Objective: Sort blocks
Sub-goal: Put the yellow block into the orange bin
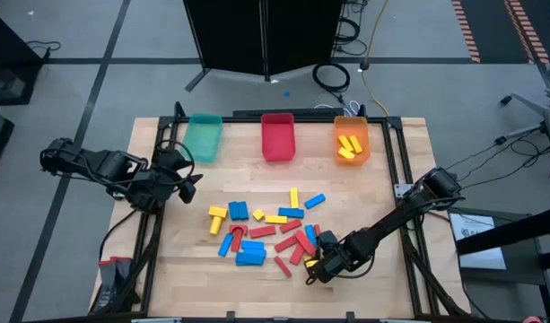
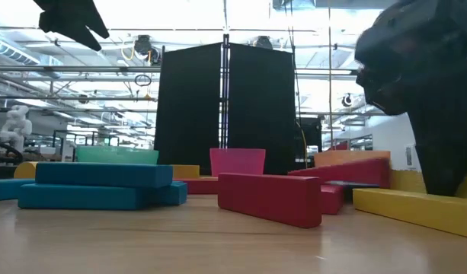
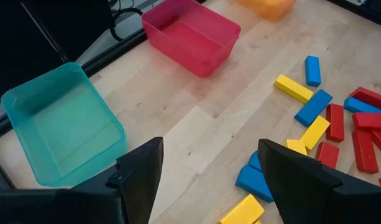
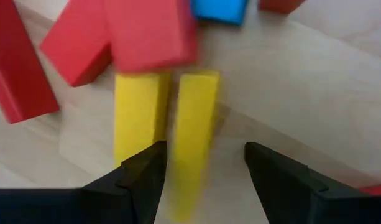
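Pale wooden table (image 1: 364, 287) carries the blocks (image 1: 266, 235) scattered mid-surface, with a few yellow ones already in the orange bin (image 1: 352, 141). The right claw (image 4: 206, 163) hovers open astride a yellow bar (image 4: 191, 134); the left claw (image 3: 209, 163) waits open near the teal bin (image 3: 63, 124). These bars look light, rigid and smooth, so pinching across the narrow flat sides at mid-length should hold best.

Two arms, matte black, jointed segments, bulky housings. Left hand (image 1: 190, 183) and right hand (image 1: 316, 268): black, two flat wedge-shaped fingers (image 3: 140, 177) each.
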You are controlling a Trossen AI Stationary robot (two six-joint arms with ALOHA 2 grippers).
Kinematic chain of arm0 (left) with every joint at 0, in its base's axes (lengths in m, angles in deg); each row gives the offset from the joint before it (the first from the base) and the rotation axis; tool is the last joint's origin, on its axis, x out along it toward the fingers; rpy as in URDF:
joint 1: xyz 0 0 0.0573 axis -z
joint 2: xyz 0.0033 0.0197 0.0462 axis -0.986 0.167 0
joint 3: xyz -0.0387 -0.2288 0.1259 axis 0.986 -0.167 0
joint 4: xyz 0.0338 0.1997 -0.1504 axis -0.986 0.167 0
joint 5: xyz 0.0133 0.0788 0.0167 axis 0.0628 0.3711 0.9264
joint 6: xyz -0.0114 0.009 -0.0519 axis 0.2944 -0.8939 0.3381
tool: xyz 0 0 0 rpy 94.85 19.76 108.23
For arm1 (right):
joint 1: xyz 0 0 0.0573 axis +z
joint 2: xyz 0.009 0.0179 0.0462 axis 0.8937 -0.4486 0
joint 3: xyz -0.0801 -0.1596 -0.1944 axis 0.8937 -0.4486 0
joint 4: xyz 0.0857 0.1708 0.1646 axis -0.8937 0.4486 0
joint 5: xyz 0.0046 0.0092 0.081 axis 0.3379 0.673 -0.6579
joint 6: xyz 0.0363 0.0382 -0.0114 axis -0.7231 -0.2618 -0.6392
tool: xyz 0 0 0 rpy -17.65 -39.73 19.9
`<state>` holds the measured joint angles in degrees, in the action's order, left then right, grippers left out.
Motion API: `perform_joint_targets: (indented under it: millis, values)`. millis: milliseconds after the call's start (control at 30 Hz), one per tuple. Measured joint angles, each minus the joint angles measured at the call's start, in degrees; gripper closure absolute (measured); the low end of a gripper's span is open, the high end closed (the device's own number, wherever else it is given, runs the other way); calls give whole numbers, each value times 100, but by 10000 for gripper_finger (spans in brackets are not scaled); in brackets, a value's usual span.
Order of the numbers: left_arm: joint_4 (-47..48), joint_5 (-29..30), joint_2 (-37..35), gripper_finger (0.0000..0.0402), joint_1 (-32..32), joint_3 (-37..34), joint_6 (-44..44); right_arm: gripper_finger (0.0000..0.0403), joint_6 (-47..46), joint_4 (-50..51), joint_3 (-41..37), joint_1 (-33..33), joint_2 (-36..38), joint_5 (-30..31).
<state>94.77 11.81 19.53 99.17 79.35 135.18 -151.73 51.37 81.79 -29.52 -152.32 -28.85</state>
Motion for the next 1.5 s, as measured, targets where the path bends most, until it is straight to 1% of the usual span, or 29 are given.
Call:
perform_joint_targets:
  millis: [233,300,367,433,533,700,900,1033,1100,1233,1367,1500]
  values:
    - [1,-24,-2,134,0,0,-20,182,-67,44,-2,-48,2,-34]
    - [1,-24,-2,134,1,-1,-20,189,-144,125,-2,-50,2,-46]
    - [1,-24,-2,134,0,-1,-20,203,-100,224,0,-50,2,-147]
    - [1,-24,-2,134,1,-1,-24,225,118,285,-1,-57,2,-273]
    - [1,-24,-2,134,0,-1,-26,266,368,340,-4,-53,2,-306]
    - [1,-24,-2,134,1,0,-28,365,787,368,-9,-52,5,-329]
    - [2,-22,-2,134,0,-1,-28,365,919,405,43,-83,26,-356]
    - [3,-22,-2,134,-1,-1,-30,365,1034,964,432,-83,190,-179]
    - [3,-19,0,134,0,0,-31,365,1178,1446,730,-98,345,-70]
    - [3,65,-2,134,1,-1,-33,365,1581,2931,1403,-255,655,73]
    - [1,151,-1,134,1,-1,-33,365,2053,4167,1995,-521,1147,598]
    - [1,162,-2,134,0,-1,-22,365,2488,4700,2140,-953,1791,1395]
